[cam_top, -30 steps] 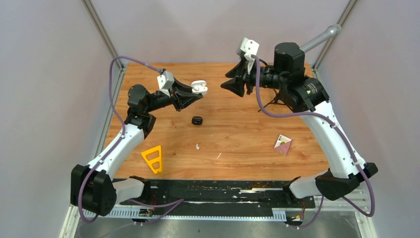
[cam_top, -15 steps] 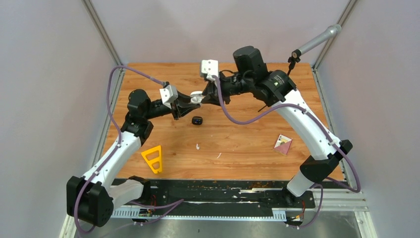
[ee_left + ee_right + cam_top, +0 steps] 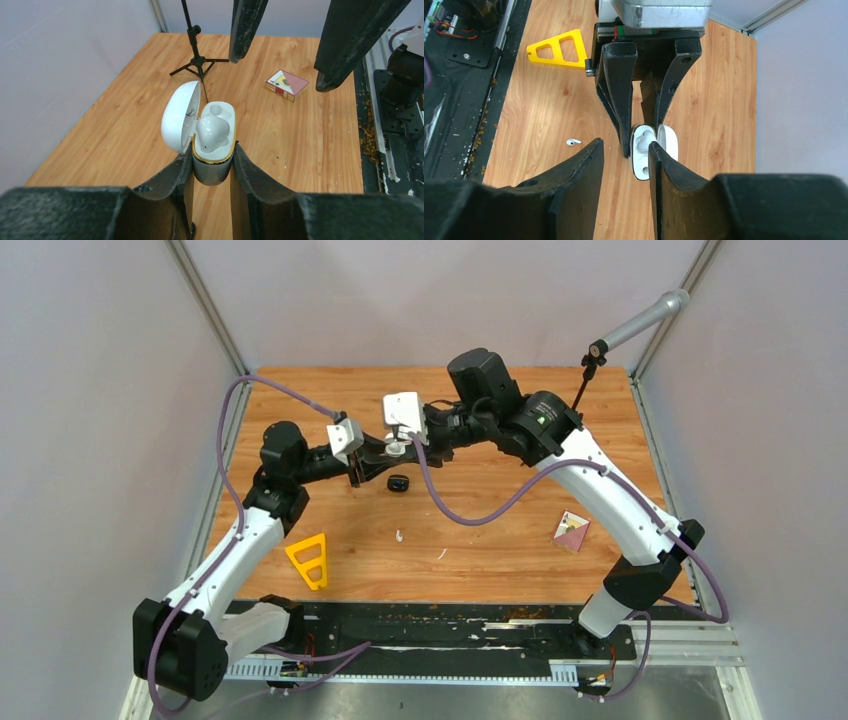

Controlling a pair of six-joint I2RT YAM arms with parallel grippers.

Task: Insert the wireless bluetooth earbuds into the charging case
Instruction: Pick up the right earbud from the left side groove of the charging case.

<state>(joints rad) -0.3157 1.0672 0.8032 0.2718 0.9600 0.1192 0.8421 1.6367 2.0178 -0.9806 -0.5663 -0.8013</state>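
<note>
My left gripper is shut on the white charging case and holds it upright above the table. Its lid is open to the left. One white earbud sits in the case; the slot beside it is empty. My right gripper is open and empty, just above the case, one fingertip overlapping its rim. In the top view both grippers meet at the case. Another white earbud lies on the table, also in the right wrist view. The black earbuds are out of view.
A small black case lies just under the grippers. A thin white sliver, a yellow triangle and a red-and-white card box lie nearer the front. A microphone stand stands at the back right.
My right arm has swung left from the back of the table and brought its open gripper over the case. My left gripper has come down a little with the case.
</note>
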